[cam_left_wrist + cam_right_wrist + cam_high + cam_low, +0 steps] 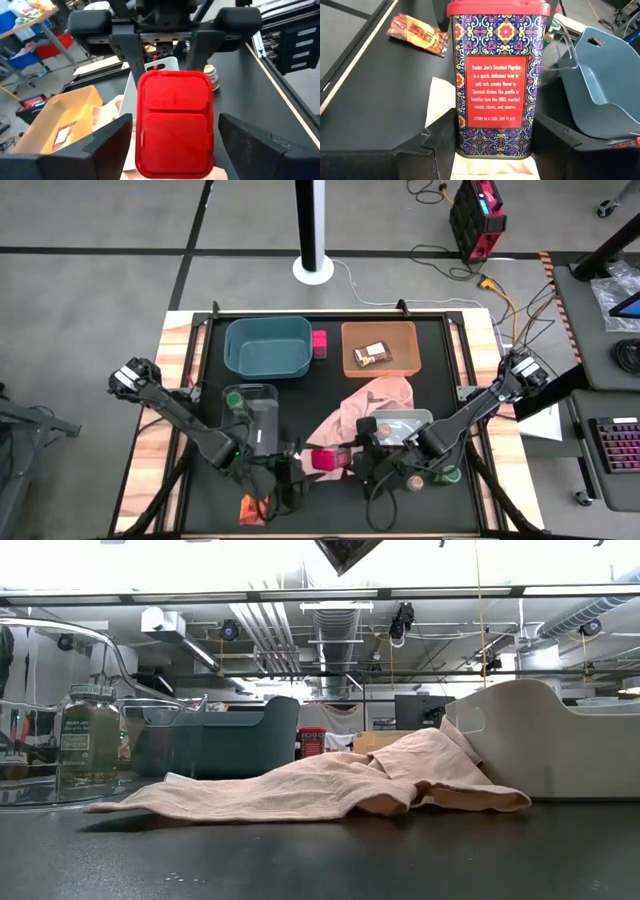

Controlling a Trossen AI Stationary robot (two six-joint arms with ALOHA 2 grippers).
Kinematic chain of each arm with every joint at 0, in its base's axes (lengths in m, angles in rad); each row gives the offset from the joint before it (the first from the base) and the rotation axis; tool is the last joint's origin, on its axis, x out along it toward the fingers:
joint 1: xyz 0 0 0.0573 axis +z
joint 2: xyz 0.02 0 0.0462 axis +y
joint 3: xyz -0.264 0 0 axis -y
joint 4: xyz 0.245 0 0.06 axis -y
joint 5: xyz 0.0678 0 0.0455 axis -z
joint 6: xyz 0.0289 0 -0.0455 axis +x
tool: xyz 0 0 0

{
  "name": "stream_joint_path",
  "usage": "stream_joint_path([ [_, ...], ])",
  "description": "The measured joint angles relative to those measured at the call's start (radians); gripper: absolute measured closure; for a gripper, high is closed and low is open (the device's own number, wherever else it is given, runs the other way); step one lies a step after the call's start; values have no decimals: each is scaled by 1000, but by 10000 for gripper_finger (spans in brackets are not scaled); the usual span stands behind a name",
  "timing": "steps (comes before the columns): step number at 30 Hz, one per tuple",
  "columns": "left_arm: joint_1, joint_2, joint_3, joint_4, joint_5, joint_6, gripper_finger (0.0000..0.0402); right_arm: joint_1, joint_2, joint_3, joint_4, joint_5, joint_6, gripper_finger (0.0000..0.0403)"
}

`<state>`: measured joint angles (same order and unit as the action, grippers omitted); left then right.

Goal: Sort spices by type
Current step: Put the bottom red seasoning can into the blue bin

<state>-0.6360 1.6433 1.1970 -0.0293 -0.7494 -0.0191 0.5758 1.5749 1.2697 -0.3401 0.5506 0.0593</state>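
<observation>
**Paprika tin between both pincers**

I saw the black counter (330,510) carrying the pink cloth (365,405), a teal bin (267,346) and an orange bin (379,346) holding a brown packet (373,355). At the near middle the paprika tin (326,460) was held in the air on its side. My right pincer (492,150) was closed on its patterned sides, while my left pincer (172,145) sat wide, fingers either side of its red lid. An orange-red packet (250,507) lay near the front edge.
</observation>
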Motion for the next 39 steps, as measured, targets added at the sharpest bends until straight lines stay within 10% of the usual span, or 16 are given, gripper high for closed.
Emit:
stream_joint_path([
  [13, 68, 66, 37, -21, 102, 32, 119, 0, 0, 0, 0, 2, -1, 207],
  [21, 62, 72, 103, -103, 85, 51, 210, 0, 0, -2, -10, 8, 0, 207],
  [28, 63, 70, 120, -183, 85, 29, 210, -2, 1, -3, -10, 6, 7, 183],
  [39, 106, 58, 242, -608, -12, -101, 210, -3, -16, 48, -86, 0, 53, 124],
])
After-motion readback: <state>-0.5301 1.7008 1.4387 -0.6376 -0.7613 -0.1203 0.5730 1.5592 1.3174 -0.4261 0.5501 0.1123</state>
